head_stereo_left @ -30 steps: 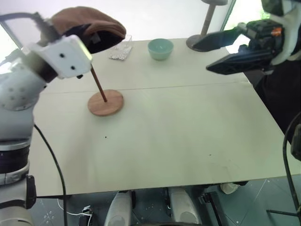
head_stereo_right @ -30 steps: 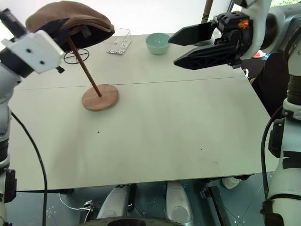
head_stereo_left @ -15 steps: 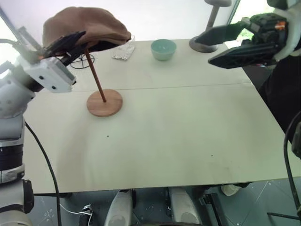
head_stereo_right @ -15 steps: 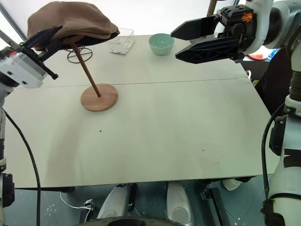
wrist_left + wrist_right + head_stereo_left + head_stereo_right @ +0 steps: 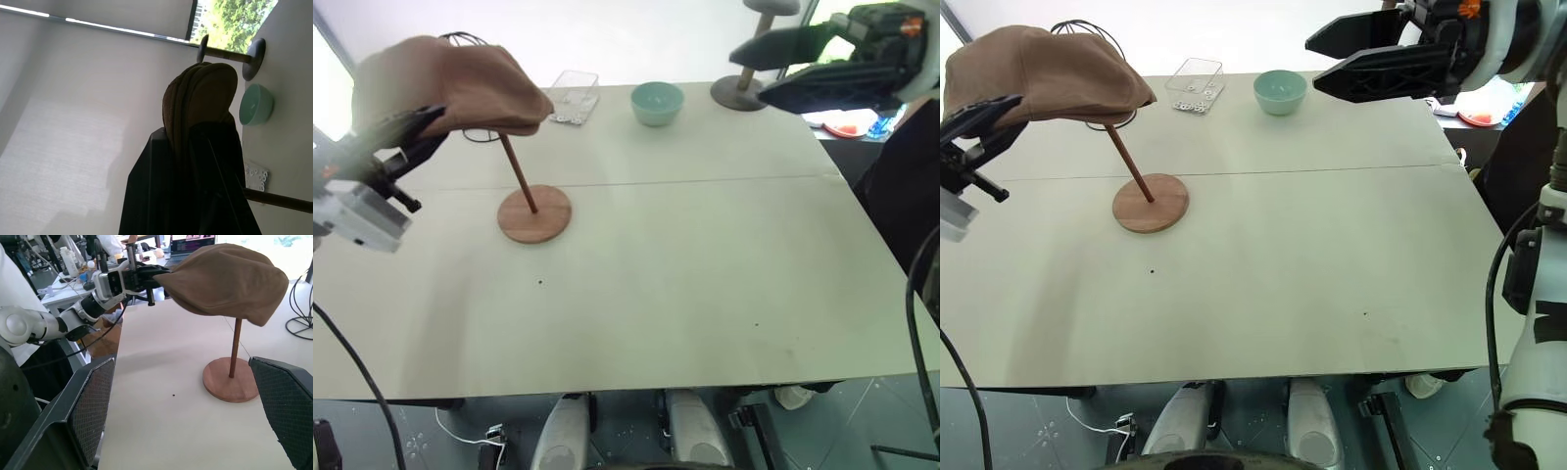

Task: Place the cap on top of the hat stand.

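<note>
Atop hat stand [image 5: 1149,201], table's 10 o'clock: cap [image 5: 1043,70], draped over rod, edge pinched in clenched left gripper [image 5: 979,122]. Right gripper [image 5: 1371,59] at 1 o'clock, spread wide, empty. Placement apparently done; release pending.

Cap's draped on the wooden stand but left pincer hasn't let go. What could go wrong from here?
1. The left pincer is shut on the cap's edge; pulling away before opening could drag the cap off the hat stand.
2. The cap hangs well out to the pincer's side of the thin slanted rod, so on release it may slide off.
3. A tug through the fabric could tip the stand toward the black wire stand behind it.
</note>
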Available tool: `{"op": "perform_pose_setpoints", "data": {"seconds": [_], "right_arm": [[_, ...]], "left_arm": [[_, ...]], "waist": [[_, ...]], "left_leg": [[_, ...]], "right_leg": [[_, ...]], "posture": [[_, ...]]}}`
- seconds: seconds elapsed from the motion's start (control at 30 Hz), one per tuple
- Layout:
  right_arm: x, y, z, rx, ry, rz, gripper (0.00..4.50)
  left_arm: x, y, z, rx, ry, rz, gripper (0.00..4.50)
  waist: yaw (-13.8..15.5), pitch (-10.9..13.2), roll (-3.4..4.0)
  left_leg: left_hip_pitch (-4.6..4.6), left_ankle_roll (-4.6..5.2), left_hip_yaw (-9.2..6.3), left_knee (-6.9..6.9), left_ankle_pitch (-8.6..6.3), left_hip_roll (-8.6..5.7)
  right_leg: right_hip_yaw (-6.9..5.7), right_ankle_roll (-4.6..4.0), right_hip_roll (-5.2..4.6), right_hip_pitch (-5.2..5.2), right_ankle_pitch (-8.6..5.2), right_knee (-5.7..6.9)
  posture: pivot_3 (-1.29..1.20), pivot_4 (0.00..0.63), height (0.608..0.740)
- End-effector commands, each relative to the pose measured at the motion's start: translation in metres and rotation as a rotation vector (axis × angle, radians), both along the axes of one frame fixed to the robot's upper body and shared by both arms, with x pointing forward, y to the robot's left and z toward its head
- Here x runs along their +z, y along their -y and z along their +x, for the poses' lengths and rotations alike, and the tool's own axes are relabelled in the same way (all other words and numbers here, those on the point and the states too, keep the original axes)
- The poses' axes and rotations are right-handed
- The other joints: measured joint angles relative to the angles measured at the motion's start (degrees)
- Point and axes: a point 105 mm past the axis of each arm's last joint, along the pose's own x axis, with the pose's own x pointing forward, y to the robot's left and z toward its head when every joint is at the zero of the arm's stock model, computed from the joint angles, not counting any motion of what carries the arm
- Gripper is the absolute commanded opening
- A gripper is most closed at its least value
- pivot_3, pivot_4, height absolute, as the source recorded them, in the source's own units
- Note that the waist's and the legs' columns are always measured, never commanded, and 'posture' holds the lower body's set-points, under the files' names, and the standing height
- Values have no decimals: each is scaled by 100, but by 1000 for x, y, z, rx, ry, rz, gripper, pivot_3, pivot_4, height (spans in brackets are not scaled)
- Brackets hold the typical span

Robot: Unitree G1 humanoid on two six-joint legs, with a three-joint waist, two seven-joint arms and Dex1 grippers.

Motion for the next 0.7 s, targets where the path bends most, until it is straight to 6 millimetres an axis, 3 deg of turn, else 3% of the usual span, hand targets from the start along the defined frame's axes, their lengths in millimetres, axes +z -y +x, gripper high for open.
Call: {"op": "perform_pose_setpoints", "data": {"seconds": [0.03, 0.3, 0.4, 0.53, 0.7], "right_arm": [[17, -4, -6, 24, 73, 5, 4500], [17, -5, -4, 21, 73, -6, 4500], [17, -4, -5, 22, 73, -7, 4500], [17, -5, -5, 27, 65, 0, 4500], [12, -8, -1, 33, 52, 11, 4500]], "left_arm": [[-3, -1, -4, -29, 14, 6, 9], [-17, -16, 12, 23, -5, -23, 9], [-19, -23, 14, 71, -16, -34, 1115], [-18, -24, 12, 141, -17, -39, 3068], [-22, -19, 4, 272, -52, -19, 3068]], "waist": [[-5, 0, 3], [-10, 0, 3], [-11, -1, 3], [-20, 0, 3], [-19, 0, 3]], "left_leg": [[1, 0, 2, -1, 0, 0], [2, 0, 5, -3, 0, 4], [2, 1, 4, -4, 0, 6], [2, 1, 5, -4, 0, 6], [2, 0, 6, -9, -1, 9]], "right_leg": [[2, 0, 0, -1, 0, 1], [1, 1, 4, -4, 1, 2], [1, 1, 4, -4, 1, 2], [2, 1, 4, -4, 1, 2], [2, 0, 4, -7, 0, 1]], "posture": [[0, 150, 740], [0, 150, 740], [0, 150, 740], [0, 150, 740], [0, 150, 740]]}}
